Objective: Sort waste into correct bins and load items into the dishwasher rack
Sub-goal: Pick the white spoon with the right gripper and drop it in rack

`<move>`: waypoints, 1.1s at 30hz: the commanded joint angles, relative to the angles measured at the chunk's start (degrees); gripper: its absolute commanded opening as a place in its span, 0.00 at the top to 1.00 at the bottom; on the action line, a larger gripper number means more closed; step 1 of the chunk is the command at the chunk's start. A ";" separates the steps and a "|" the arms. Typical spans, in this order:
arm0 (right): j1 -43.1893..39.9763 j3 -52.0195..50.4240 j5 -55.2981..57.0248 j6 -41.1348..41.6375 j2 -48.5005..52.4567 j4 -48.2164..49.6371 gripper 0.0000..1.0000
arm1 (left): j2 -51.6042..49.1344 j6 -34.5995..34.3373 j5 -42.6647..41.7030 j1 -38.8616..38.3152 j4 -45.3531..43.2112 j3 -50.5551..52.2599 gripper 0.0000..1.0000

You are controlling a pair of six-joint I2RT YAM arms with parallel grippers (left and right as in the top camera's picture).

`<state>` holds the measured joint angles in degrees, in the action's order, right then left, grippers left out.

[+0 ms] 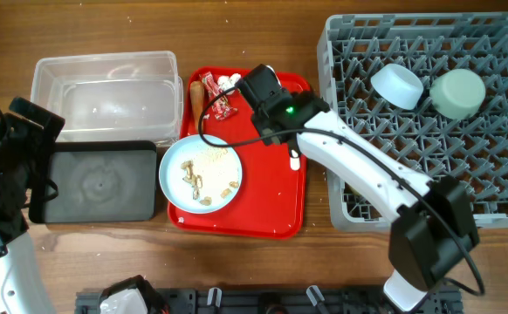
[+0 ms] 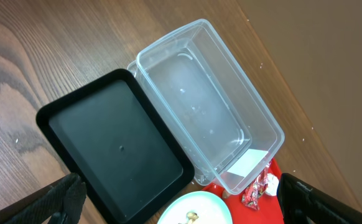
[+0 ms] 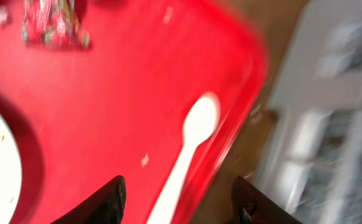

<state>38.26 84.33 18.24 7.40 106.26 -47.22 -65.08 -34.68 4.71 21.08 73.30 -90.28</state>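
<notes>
- My right jaws are apart and hold nothing. They hang over the red tray, directly above the white spoon.
- The spoon lies flat on the tray, close to the tray's 3 o'clock rim. In my right wrist view its round end points to 1 o'clock.
- The candy wrapper lies at the 12 o'clock part of the tray. The carrot stick is at its 9 o'clock and the white tissue at its 12 o'clock.
- The blue plate with pale crumbs sits at the tray's 9 o'clock side.
- My left jaws are also apart and hold nothing. They are over the black tub.
- The clear tub stands just beside the black tub, at its 12 o'clock in the overhead view.
- The grey rack stands at 3 o'clock from the tray. The blue bowl and the green bowl rest among its pegs at the 12 o'clock part, side by side.
</notes>
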 commanded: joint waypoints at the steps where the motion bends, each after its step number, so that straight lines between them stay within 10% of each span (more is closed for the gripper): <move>1: -1.55 -0.42 -8.20 8.22 6.95 -3.43 0.46 | -0.20 -0.52 0.94 0.37 -0.15 -0.15 0.00; 8: -7.45 -0.42 -9.73 10.82 16.41 -2.34 0.46 | -0.20 -0.52 0.94 0.37 -0.15 -0.15 0.00; 15: -9.46 -0.44 -22.99 0.83 17.29 -4.57 0.96 | -0.20 -0.52 0.94 0.37 -0.15 -0.15 0.00; 33: -14.88 1.70 -9.11 7.67 -4.02 -4.02 0.96 | -0.20 -0.50 0.94 0.37 -0.15 -0.15 0.00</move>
<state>26.89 85.34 1.91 12.27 106.69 -52.01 -65.08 -34.68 4.71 21.08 73.30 -90.28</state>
